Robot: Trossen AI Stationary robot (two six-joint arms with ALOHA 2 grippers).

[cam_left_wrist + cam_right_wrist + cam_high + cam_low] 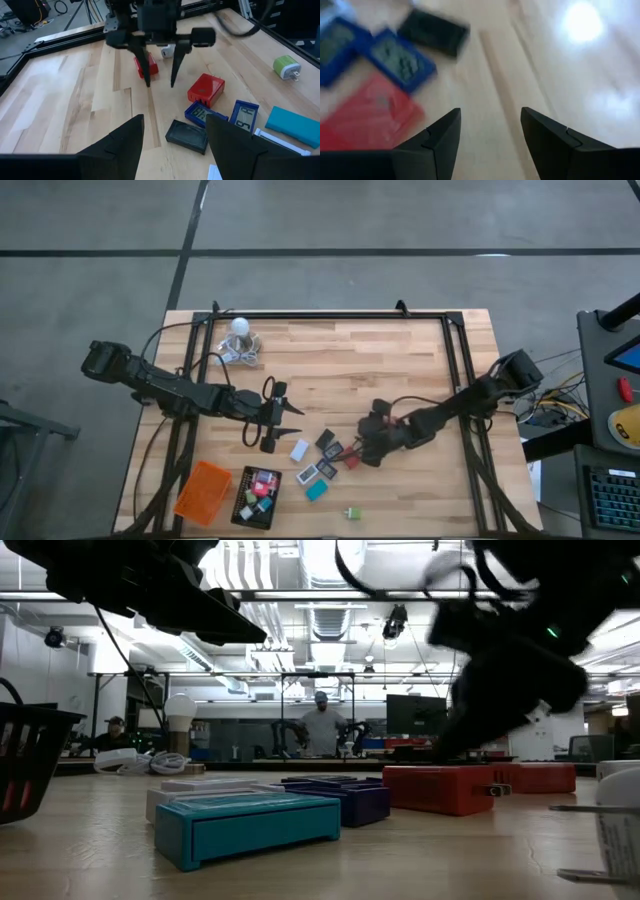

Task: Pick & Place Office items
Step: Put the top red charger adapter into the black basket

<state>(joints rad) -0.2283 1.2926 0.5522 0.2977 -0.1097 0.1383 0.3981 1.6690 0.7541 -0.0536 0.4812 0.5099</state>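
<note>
The office items lie loose near the table's front middle: two white pieces [300,449], a black one [326,440], two blue-purple ones [317,472], a teal one [316,491], a green one [351,513] and a red block [206,89]. My right gripper [160,84] is open and hangs fingers-down just above the wood, beside the red block and in front of a second red piece [145,65]. In its own view the right gripper [490,130] has only bare wood between its fingers. My left gripper [285,415] waits open to the left of the items.
An orange tray [203,490] and a black tray [257,497] holding several small pieces stand at the front left. A white bulb with a coiled cord [240,340] lies at the back left. People show in the room beyond the table in the low view.
</note>
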